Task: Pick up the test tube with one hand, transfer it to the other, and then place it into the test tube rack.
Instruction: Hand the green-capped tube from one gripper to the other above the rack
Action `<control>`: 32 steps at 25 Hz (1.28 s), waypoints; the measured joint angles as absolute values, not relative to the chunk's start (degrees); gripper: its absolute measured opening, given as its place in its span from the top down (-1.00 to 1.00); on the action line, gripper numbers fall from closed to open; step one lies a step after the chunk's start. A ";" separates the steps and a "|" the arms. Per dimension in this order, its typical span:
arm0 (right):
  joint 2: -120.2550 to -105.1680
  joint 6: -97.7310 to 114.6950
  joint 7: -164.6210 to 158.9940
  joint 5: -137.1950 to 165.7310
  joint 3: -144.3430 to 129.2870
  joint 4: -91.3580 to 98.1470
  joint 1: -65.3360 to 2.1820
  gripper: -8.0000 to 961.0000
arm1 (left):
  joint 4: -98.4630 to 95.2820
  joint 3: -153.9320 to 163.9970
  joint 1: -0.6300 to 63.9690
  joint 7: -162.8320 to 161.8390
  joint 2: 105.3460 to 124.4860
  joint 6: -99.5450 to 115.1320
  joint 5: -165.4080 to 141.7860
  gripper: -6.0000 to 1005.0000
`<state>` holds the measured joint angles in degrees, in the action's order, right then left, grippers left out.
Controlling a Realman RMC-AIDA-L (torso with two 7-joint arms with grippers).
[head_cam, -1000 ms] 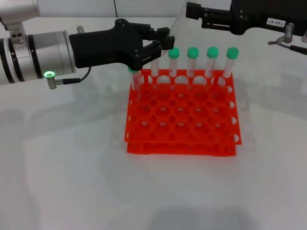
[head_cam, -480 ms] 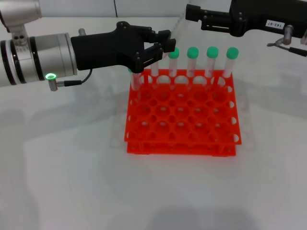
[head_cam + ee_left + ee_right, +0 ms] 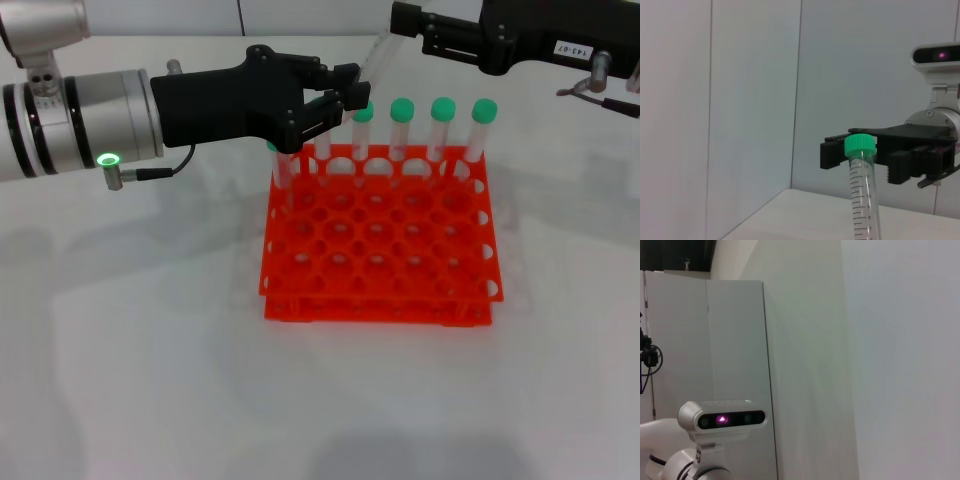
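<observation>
My left gripper [image 3: 345,96] is shut on the clear test tube [image 3: 371,62] and holds it slanted above the back left corner of the orange-red rack [image 3: 300,300]. The tube points up toward my right gripper [image 3: 402,24], the one with the white number label. In the left wrist view the tube [image 3: 863,195] rises to its green cap [image 3: 860,145], which sits between the open fingers of the right gripper [image 3: 866,162]. I cannot tell whether they touch it. Several other green-capped tubes [image 3: 443,130] stand in the rack's back row and left side.
The rack stands on a white table [image 3: 150,350]. A thin metal part with a cable [image 3: 592,92] hangs under the right arm at the far right. A pale wall stands behind the table.
My left gripper has moved the tube slightly right toward the right gripper. The right gripper has hardly moved. Otherwise nothing has changed.
</observation>
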<state>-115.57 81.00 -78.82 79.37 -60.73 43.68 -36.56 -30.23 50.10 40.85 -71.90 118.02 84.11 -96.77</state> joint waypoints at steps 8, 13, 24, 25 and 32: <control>-115.57 80.94 -78.84 79.37 -60.73 43.67 -36.62 -0.15 | -30.23 50.10 40.76 -71.89 118.11 84.12 -96.78 0.63; -115.57 80.92 -78.84 79.37 -60.73 43.67 -36.81 -0.13 | -30.24 50.10 40.76 -71.89 118.14 84.11 -96.86 0.63; -115.57 79.69 -78.84 79.37 -60.73 43.09 -37.26 -0.08 | -30.24 50.10 40.78 -71.65 118.12 84.11 -96.75 0.63; -115.57 79.57 -78.84 79.37 -60.73 43.08 -37.26 -0.08 | -30.24 50.10 40.78 -71.65 118.12 84.11 -96.73 0.63; -115.58 79.30 -78.92 79.30 -60.73 43.00 -37.35 0.19 | -30.23 50.10 40.78 -71.63 118.12 84.05 -96.70 0.63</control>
<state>-115.58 79.30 -78.92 79.30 -60.73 43.00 -37.35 -30.23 50.10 40.78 -71.63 118.12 84.05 -96.70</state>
